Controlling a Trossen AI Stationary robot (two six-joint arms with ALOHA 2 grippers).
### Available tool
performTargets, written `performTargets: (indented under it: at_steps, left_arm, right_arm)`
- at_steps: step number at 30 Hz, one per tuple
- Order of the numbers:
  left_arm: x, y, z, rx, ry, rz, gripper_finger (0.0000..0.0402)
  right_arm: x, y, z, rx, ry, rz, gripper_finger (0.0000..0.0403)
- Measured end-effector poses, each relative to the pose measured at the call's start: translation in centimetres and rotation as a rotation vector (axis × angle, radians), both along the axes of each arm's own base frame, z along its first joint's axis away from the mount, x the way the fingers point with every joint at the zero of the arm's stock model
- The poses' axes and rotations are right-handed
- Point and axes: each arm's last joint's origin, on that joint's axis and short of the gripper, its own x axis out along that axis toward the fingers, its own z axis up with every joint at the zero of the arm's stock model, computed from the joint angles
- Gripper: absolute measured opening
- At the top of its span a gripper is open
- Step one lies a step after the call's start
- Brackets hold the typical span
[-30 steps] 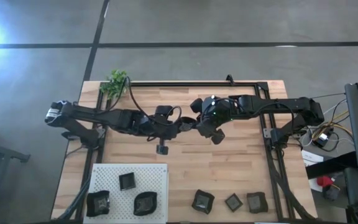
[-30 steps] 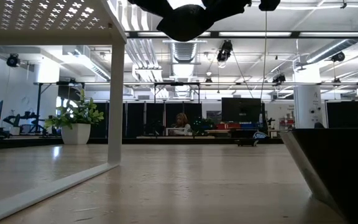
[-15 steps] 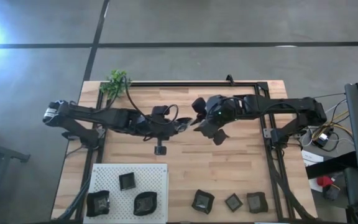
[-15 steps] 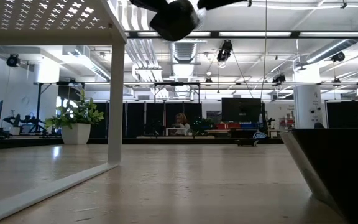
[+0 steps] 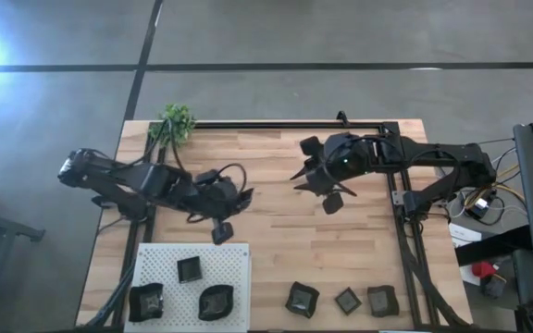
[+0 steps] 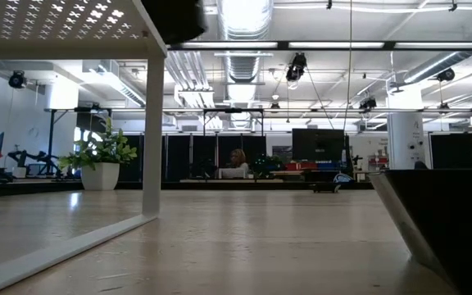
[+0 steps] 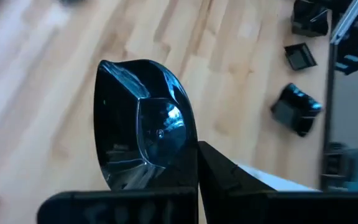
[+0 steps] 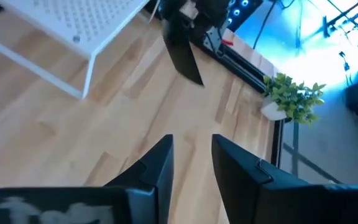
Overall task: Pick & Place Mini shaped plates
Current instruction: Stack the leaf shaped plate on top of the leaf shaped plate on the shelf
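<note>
My left gripper (image 5: pixel 221 231) hangs above the table just beyond the far edge of the white perforated board (image 5: pixel 234 254), shut on a glossy black mini plate (image 7: pixel 145 124). Three dark plates lie on the board (image 5: pixel 190 269), (image 5: pixel 146 302), (image 5: pixel 216 302). Another three rest flat on the wood along the near edge (image 5: pixel 302 299), (image 5: pixel 347 300), (image 5: pixel 382 300). My right gripper (image 8: pixel 191 155) is open and holds nothing, up in the air over the table's right-centre (image 5: pixel 329 196). My left gripper pinches the black plate by its rim (image 7: pixel 188 155). One finger (image 7: pixel 222 177) lies against the rim's side; the plate itself hides the other finger. The plate is lifted clear of the table and stands on edge, its hollow facing the wrist camera.
The board stands raised on white legs (image 6: pixel 152 131) at the table's near left corner. A small green plant (image 5: pixel 174 122) sits at the far left corner. A black frame rail (image 5: pixel 285 124) runs along the far edge and right side. Bare wood lies between the arms.
My left gripper has carried the plate from the table's middle toward the near left, up to the white board's far edge. My right gripper has drawn back toward the table's right and far side, away from the left one.
</note>
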Motion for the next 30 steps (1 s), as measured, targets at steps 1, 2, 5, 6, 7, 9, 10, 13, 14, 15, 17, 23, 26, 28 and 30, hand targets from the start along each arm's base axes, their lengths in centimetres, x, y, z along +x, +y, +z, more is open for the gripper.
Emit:
performTargets:
  at_steps: [1, 2, 5, 6, 7, 9, 10, 13, 14, 15, 17, 23, 26, 28, 30]
  left_arm:
    - [-0.4, -0.3, 0.4, -0.030, 0.012, 0.022, 0.0000]
    - [-0.7, -0.7, 0.8, -0.060, 0.017, 0.042, 0.0000]
    - [-1.6, -2.0, 1.8, -0.163, 0.005, 0.095, 0.0000]
    - [-1.8, -2.5, 2.0, -0.193, 0.003, 0.106, 0.0000]
    - [-2.1, -3.0, 2.1, -0.221, 0.005, 0.115, 0.0000]
    - [-2.3, -4.2, 1.9, -0.268, 0.019, 0.131, 0.0000]
    - [-2.5, -4.7, 1.8, -0.281, 0.026, 0.128, 0.0000]
    - [-3.1, -6.6, 1.5, -0.270, 0.042, 0.054, 0.0000]
    - [-3.3, -7.2, 1.5, -0.253, 0.042, 0.022, 0.0000]
    - [-3.6, -7.9, 1.5, -0.239, 0.037, -0.009, 0.0000]
    - [-4.1, -9.0, 1.5, -0.212, 0.025, -0.040, 0.0000]
    - [-3.9, -11.9, 0.3, -0.171, 0.031, -0.092, 0.0000]
    - [-3.7, -13.1, -0.6, -0.158, 0.067, -0.132, 0.0000]
    - [-3.7, -14.0, -0.8, -0.147, 0.082, -0.173, 0.0000]
    - [-4.0, -14.7, -0.7, -0.141, 0.084, -0.209, 0.0000]
  right_arm:
    - [-0.2, 0.0, 0.2, 0.011, -0.006, -0.008, 0.0101]
    - [-0.4, 0.0, 0.3, 0.021, -0.010, -0.015, 0.0099]
    - [-0.9, 0.0, 0.8, 0.041, -0.025, -0.029, 0.0094]
    - [-1.0, 0.0, 0.9, 0.041, -0.031, -0.029, 0.0092]
    - [-1.2, 0.0, 1.1, 0.042, -0.037, -0.029, 0.0091]
    - [-1.6, 0.0, 1.5, 0.048, -0.053, -0.033, 0.0088]
    - [-1.8, 0.0, 1.6, 0.053, -0.060, -0.036, 0.0086]
    - [-2.3, 0.0, 2.1, 0.072, -0.084, -0.047, 0.0080]
    - [-2.5, 0.0, 2.4, 0.081, -0.097, -0.052, 0.0078]
    - [-2.8, -0.1, 2.6, 0.088, -0.107, -0.057, 0.0076]
    - [-3.1, -0.1, 3.0, 0.102, -0.133, -0.063, 0.0073]
    - [-3.8, -0.1, 3.5, 0.119, -0.155, -0.075, 0.0068]
    - [-3.8, -0.3, 3.6, 0.150, -0.161, -0.104, 0.0068]
    - [-3.8, -0.6, 3.6, 0.177, -0.163, -0.133, 0.0068]
    - [-3.9, -0.8, 3.7, 0.201, -0.166, -0.157, 0.0068]
